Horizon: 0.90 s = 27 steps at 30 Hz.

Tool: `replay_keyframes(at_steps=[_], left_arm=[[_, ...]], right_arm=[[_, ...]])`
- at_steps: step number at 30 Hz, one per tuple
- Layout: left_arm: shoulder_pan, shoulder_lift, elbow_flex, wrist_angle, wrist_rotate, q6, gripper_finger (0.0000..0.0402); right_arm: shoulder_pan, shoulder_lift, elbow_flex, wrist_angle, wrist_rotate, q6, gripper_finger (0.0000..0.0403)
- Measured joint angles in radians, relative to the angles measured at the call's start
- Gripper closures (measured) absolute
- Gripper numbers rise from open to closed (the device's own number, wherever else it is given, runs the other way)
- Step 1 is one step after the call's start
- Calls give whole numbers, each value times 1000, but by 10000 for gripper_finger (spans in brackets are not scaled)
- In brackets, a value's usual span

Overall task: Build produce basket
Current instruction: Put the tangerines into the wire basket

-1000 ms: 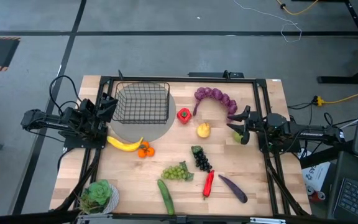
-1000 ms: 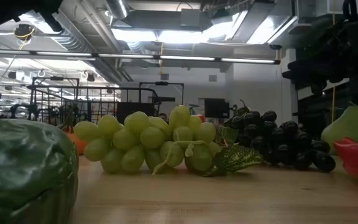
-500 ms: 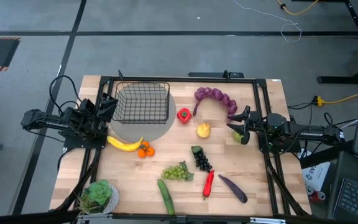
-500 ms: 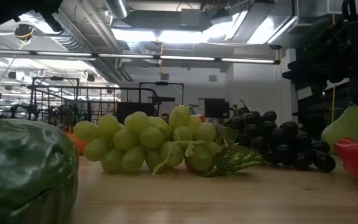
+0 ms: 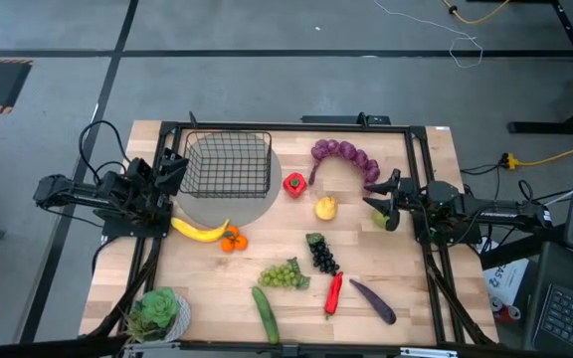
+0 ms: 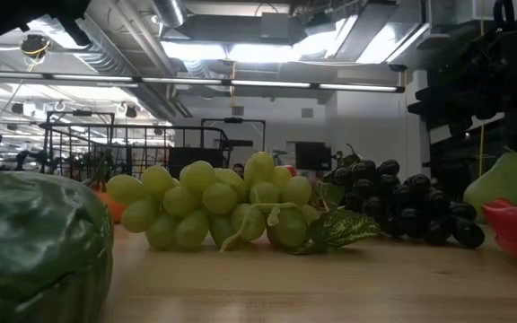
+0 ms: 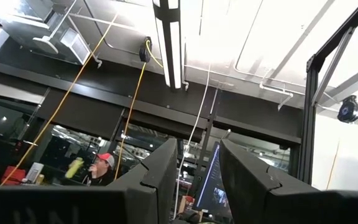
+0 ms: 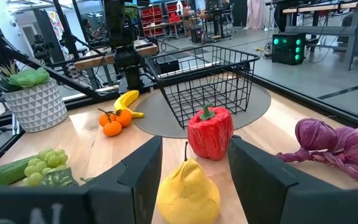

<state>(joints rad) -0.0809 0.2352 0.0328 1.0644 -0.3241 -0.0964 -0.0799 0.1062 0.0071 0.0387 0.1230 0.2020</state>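
The black wire basket (image 5: 228,165) stands on a round grey mat (image 5: 229,204) at the far left. The produce lies loose on the table: banana (image 5: 199,231), orange (image 5: 232,240), red pepper (image 5: 294,184), yellow fruit (image 5: 325,208), purple bunch (image 5: 346,157), dark grapes (image 5: 322,253), green grapes (image 5: 285,274), cucumber (image 5: 265,313), chili (image 5: 334,292), eggplant (image 5: 373,300). My left gripper (image 5: 174,171) is open and empty beside the basket's left side; its wrist view (image 7: 197,168) looks up at the ceiling. My right gripper (image 5: 388,199) is open and empty right of the yellow fruit (image 8: 188,186), facing the pepper (image 8: 210,134).
A potted plant in a white pot (image 5: 157,313) stands at the near left corner. A green pear (image 5: 378,217) lies just by my right gripper. A black frame (image 5: 296,126) runs around the table's edges. Bare wood shows at the near middle and far right.
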Motion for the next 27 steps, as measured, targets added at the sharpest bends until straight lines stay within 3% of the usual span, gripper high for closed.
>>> replay_keyframes(at_steps=[4, 9, 18, 27], left_arm=[[0, 0, 0, -54, 1, 6, 287], [0, 0, 0, -270, 0, 76, 287], [0, 0, 0, -625, -4, 46, 287], [0, 0, 0, -657, -4, -3, 287]], right_arm=[[0, 0, 0, 0, 0, 0, 219], [0, 0, 0, 0, 0, 0, 219], [0, 0, 0, -2, 0, -1, 219], [0, 0, 0, -3, -1, -1, 219]])
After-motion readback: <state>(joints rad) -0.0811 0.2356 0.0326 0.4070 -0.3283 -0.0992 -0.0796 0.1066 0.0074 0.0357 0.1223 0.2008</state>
